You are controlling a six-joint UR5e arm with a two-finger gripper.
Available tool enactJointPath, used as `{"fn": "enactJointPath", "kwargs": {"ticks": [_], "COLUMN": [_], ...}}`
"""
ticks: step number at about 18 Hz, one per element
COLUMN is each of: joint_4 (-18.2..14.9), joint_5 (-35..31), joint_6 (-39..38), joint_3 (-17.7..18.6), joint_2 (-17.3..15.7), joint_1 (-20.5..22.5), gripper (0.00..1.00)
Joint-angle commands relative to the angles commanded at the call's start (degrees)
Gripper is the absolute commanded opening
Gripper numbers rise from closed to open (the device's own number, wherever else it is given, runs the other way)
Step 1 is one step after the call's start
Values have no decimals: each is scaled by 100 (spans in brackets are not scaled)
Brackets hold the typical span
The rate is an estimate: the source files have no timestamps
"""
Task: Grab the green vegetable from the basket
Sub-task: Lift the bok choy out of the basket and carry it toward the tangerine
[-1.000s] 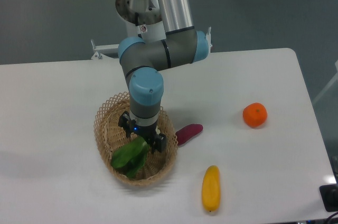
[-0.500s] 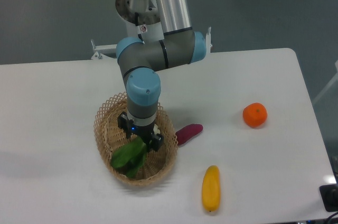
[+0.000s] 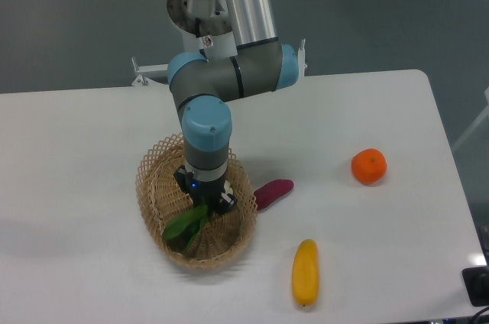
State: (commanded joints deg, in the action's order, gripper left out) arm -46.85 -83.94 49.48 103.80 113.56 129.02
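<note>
tool closing in on the greens inside the basket

moved slightly left and lower since a second ago; leaves now narrower and drawn up toward the tool (image 3: 205, 200). tool down inside the basket (image 3: 153, 179), at the upper right end of the green vegetable (image 3: 186, 226). fingers seemingly pinched on that end, though the exact grip cannot be told from this view. vegetable lying in the basket's middle, long axis on a diagonal, leafy end pointing lower left, other end hidden under the tool at upper right. counted: one green vegetable, one basket, one purple sweet potato (image 3: 273, 192) just beside the basket's right rim, one yellow fruit (image 3: 305, 272) nearer the front edge, one orange (image 3: 368, 166) well apart to the right, all on the white surface (image 3: 69, 156).
</note>
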Motion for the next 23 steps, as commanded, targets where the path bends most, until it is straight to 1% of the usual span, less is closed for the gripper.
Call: {"fn": "enactJointPath", "kwargs": {"ticks": [4,6,8,9,12,13,15,17,20,23], "joint_4": [0,-26,-87,-123,-132,-158,-281,-473,-895,-1151], "joint_5": [0,0,35,44,62,62,70,105,106,105], "joint_6": [149,394,711,773,791,852,1054,1221,1748,2371], "joint_3": [-26,-96,-149,-228,-421,-492,-641,-834,-1063,-1204], "joint_2": [-131,-290,-438,-535,-676,-712,-738,-747,-747,-791], "joint_1": [26,79,245,298,509,597,781,1010,1300,1712], "gripper": [37,36,36,36,36,34,33,33,33,33]}}
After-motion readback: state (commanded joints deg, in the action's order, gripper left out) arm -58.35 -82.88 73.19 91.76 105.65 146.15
